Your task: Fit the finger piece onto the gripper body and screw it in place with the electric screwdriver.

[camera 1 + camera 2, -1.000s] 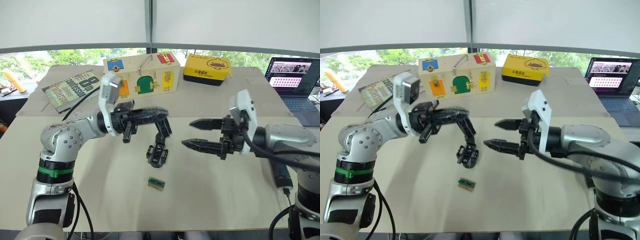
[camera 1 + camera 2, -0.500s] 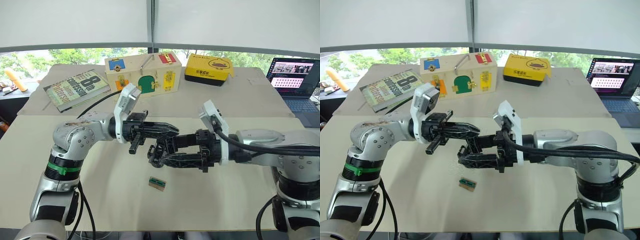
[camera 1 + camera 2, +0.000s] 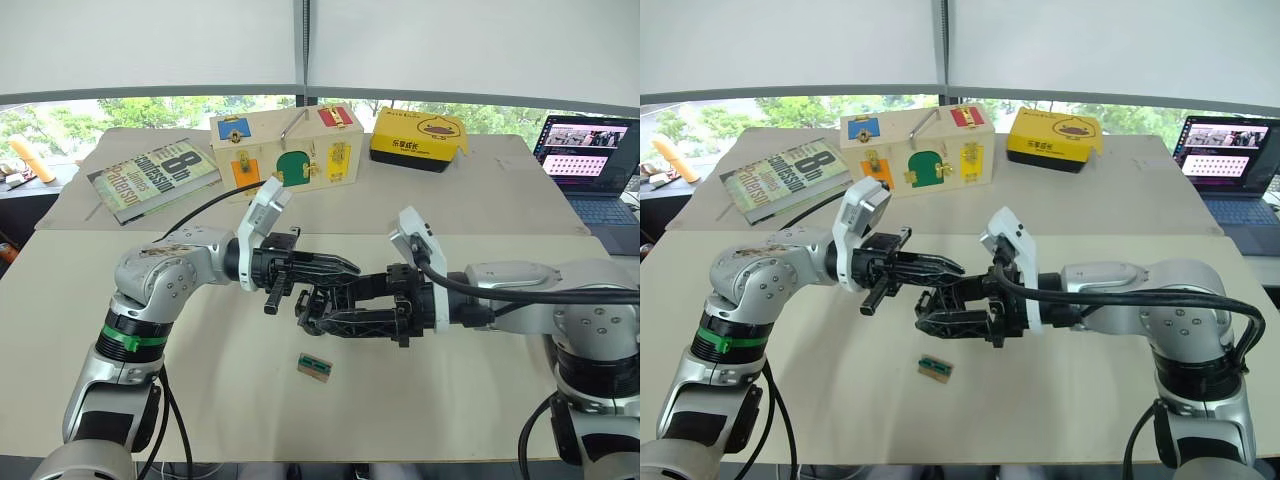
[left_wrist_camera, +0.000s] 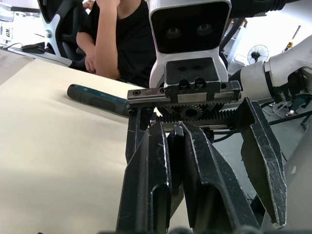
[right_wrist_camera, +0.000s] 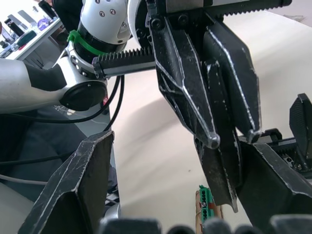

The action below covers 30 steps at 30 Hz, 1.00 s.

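Beige table (image 3: 480, 400) carries a wooden latch box (image 3: 285, 148) at 12 o'clock, a book (image 3: 150, 178) at 10, a yellow case (image 3: 417, 138) at 1 and a laptop (image 3: 590, 150) at 2. At centre the two arms meet, crowding the gripper body (image 3: 318, 306). Left gripper (image 3: 340, 266) is pinched on the finger piece (image 4: 175, 151); right gripper (image 3: 318, 306) is spread wide around it. Screwdriver (image 4: 97, 97) lies well apart beside a seated person (image 4: 114, 36). Small green part (image 3: 315, 367) sits at 6. Since half a second ago the left gripper has edged slightly toward the right.

Gripper body (image 3: 318, 308) half hidden behind jaws
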### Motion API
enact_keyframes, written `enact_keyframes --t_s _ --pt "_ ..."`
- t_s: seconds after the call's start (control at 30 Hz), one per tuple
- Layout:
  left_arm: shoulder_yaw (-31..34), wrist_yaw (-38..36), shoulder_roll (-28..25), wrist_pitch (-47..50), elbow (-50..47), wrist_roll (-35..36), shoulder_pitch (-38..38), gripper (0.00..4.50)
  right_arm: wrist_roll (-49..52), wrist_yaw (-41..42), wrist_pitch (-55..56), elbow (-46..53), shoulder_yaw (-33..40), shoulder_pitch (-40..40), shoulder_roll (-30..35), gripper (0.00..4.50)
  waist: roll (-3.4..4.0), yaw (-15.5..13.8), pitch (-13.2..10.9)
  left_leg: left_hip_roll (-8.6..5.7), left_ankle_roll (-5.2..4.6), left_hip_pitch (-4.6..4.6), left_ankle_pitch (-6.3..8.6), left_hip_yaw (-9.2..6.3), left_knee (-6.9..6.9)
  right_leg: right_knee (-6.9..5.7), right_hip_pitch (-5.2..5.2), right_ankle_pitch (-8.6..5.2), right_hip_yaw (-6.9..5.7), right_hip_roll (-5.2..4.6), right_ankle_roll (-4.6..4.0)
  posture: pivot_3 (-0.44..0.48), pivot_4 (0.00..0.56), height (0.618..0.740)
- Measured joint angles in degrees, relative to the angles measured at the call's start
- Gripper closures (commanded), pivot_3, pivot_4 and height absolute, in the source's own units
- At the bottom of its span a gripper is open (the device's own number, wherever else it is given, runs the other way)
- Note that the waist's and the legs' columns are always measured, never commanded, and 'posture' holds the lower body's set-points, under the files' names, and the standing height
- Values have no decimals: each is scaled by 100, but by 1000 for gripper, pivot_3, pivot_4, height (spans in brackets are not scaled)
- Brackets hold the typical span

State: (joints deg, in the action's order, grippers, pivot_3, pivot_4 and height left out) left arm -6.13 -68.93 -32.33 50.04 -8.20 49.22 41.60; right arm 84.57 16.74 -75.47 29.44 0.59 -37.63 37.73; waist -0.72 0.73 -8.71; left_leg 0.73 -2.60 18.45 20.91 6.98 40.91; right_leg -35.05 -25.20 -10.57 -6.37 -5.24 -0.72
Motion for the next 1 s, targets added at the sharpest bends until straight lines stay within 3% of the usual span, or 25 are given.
enact_keyframes --t_s 0.3,0.33,0.4,0.6,0.7,0.73,0.83,1.0 --pt "-3 -172 35 -83 -39 -27 0 4500 -34 -109 68 -69 -10 10 141 3912 0 2 0 1 0 2 0 -3 0 1 0 0 -5 0 0 0 150 740" --pt "-4 -176 31 -84 -21 -28 -4 4500 -58 -110 76 -38 -22 10 143 4038 0 2 0 1 0 2 0 -3 0 1 0 0 -5 0 0 0 150 740" --pt "-4 -176 26 -77 -4 -26 -14 4500 -117 -93 102 -21 -47 10 144 4037 0 1 0 1 0 2 0 -4 2 2 0 0 -5 0 0 0 150 740" --pt "92 -139 -194 297 -8 145 8 1686 -312 397 454 185 -120 164 111 4058 1 -2 -1 2 0 4 0 -7 1 2 1 -1 -8 0 1 0 150 740" --pt "325 -227 -402 -153 40 -52 -38 230 -618 858 944 398 33 518 89 4058 2 -3 -1 1 0 7 0 -12 1 2 0 -1 -15 0 1 0 150 740" --pt "522 -214 -397 -439 143 -158 -51 0 -727 983 1033 444 49 580 159 4059 2 -3 -1 1 0 8 0 -12 1 4 1 -1 -15 0 1 0 150 740" --pt "848 -505 -732 -1316 526 -581 -181 0 -1030 1325 1231 629 60 812 377 4060 3 6 -1 2 0 6 0 -10 0 5 0 -1 -16 3 1 0 150 740" --pt "716 -1586 -1477 -3325 1592 -1857 -774 0 -1937 2147 2090 834 149 1567 522 4060 7 7 -3 2 3 2 0 0 -5 8 -2 -5 -17 3 0 0 150 740"
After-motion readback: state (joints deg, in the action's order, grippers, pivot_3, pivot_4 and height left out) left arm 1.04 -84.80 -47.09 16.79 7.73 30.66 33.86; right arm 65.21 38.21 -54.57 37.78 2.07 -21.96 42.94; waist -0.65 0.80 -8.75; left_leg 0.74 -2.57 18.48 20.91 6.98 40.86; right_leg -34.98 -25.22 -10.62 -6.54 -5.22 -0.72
